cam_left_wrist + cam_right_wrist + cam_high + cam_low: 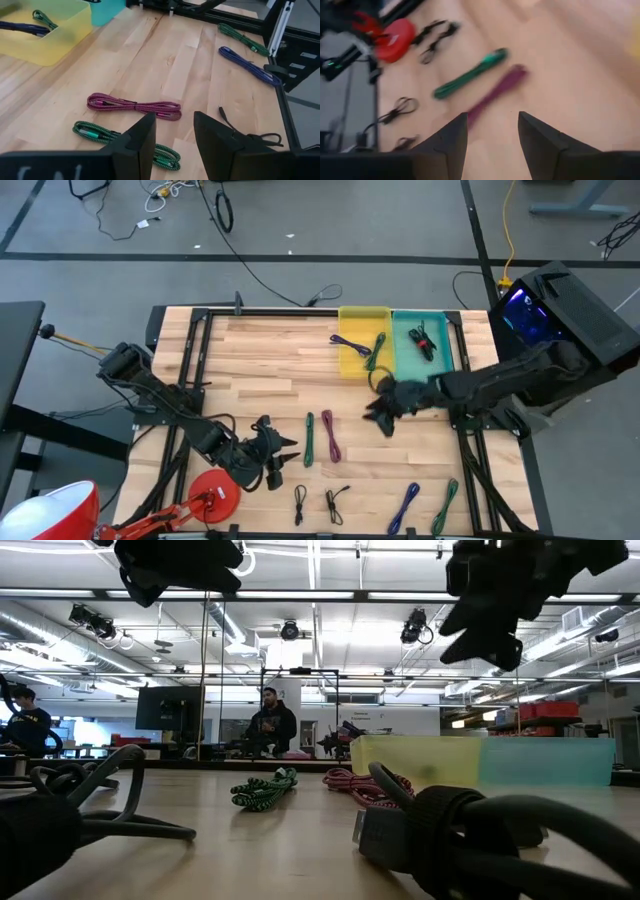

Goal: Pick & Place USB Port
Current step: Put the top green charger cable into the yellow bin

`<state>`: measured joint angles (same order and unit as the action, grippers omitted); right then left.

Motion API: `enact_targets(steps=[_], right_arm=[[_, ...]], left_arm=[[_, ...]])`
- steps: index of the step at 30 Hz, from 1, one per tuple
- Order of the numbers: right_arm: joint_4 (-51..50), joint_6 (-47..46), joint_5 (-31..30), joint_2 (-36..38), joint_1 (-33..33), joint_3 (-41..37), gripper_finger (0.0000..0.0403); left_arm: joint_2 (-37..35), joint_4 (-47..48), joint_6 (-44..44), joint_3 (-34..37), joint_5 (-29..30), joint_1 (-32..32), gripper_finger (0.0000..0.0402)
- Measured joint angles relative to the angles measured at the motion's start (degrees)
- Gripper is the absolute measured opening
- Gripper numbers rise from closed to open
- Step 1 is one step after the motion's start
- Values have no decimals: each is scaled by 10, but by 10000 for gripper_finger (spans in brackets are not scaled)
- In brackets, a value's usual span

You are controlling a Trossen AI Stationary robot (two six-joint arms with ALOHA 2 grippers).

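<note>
— Where's the right hand (pixel 381 416)?
— Above the worktop (pixel 270 360), fingers parted, holding nothing. The magenta cable (pixel 330 435) and green cable (pixel 309 437) lie just ahead of it.
— And the left hand (pixel 283 450)?
— Open and empty, those same cables close before it.

we see a wooden bench (pixel 270 360) with a black metal frame (pixel 195 350) along its edges. a red round disc (pixel 213 493) lies near the bench's front left corner, with a red-and-white bowl-like shape (pixel 50 510) beyond the edge just beside it (what it is we cannot tell). a black machine with a purple glow (pixel 555 310) stands off the right side. loose cords trail over the grey floor (pixel 300 230), one of them yellow (pixel 507 230). in the low view a person in dark clothing (pixel 271 725) stands far behind the bench, and another person (pixel 25 725) sits at the left edge.
</note>
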<state>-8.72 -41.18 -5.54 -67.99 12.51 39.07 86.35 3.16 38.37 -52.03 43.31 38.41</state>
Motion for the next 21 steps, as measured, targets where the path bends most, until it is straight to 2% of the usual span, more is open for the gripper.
enact_targets(steps=[8, 14, 18, 21], right_arm=[[190, 2, -5, -118, 80, 0, 174], [333, 75, -53, -154, 124, 0, 168], [384, 145, -105, -152, 146, 0, 154], [394, 179, -110, -143, 152, 10, 144]], left_arm=[[0, 1, 29, 0, 2, -5, 138], [23, 20, 114, 0, -21, -55, 138], [52, 26, 169, 0, -82, -107, 138], [73, 26, 207, 0, -146, -146, 138]])
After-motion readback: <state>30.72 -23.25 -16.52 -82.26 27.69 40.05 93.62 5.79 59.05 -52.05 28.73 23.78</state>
